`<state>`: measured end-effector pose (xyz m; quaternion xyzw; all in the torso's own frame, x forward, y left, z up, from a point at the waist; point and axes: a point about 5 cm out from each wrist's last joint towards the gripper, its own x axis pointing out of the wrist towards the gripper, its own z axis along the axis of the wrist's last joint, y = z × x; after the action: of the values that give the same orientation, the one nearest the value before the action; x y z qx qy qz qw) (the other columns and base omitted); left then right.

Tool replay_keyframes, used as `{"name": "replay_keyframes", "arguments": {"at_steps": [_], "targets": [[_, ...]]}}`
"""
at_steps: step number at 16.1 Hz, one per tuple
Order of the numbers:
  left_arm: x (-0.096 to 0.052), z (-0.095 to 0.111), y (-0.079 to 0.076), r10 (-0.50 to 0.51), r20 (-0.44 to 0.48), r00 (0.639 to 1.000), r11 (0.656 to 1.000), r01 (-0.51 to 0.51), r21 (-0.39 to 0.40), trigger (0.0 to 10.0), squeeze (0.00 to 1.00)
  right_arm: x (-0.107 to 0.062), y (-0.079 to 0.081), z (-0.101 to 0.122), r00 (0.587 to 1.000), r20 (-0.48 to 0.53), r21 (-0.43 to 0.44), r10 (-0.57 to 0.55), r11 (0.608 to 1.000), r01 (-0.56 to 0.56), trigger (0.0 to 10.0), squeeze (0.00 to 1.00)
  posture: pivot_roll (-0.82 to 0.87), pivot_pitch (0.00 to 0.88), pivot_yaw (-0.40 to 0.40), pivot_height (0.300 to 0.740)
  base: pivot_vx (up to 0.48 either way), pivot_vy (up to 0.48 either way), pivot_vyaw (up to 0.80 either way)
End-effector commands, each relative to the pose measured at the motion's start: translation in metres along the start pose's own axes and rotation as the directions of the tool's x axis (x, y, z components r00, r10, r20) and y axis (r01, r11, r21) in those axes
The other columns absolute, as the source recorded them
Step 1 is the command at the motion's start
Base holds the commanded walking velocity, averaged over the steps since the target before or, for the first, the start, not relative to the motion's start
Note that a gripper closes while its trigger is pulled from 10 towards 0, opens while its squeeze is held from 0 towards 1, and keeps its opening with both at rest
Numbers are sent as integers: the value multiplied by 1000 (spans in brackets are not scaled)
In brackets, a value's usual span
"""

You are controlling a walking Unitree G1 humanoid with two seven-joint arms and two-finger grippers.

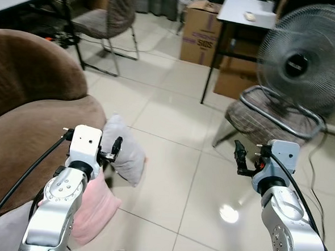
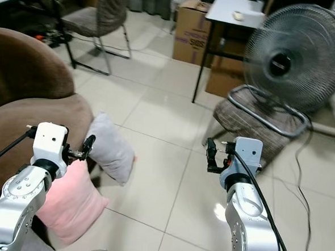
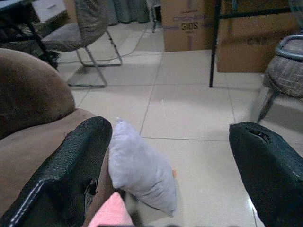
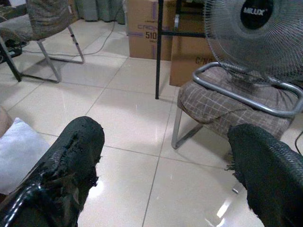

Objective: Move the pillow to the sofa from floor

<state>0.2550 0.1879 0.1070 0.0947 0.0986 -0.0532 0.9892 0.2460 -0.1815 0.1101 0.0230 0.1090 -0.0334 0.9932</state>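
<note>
Risk is a slipping grab: the grey pillow point(image 1: 124, 149) leans on the sofa point(image 1: 25, 122) just beyond the spread, empty left gripper point(image 1: 108, 153), with a pink pillow point(image 1: 97, 204) below, while the right gripper point(image 1: 244, 158), also spread, hovers well apart.

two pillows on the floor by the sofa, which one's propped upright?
The grey pillow: it stands on edge, leaning against the brown sofa. The pink pillow lies lower and flatter, nearer the robot, under the left gripper.
</note>
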Motion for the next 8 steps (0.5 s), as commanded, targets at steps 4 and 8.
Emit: {"name": "replay_keyframes", "arguments": {"at_steps": [4, 8], "targets": [[0, 2, 1, -4, -5, 1000, 1000, 4, 12, 10000, 0, -2, 3, 8, 999, 28, 34, 38, 999, -39, 10000, 0, -1, 0, -3, 740, 0, 0, 0], [0, 3, 0, -10, 3, 1000, 1000, 10, 11, 10000, 0, -2, 4, 7, 999, 32, 33, 38, 999, -39, 10000, 0, 0, 0, 0, 740, 0, 0, 0]]}}
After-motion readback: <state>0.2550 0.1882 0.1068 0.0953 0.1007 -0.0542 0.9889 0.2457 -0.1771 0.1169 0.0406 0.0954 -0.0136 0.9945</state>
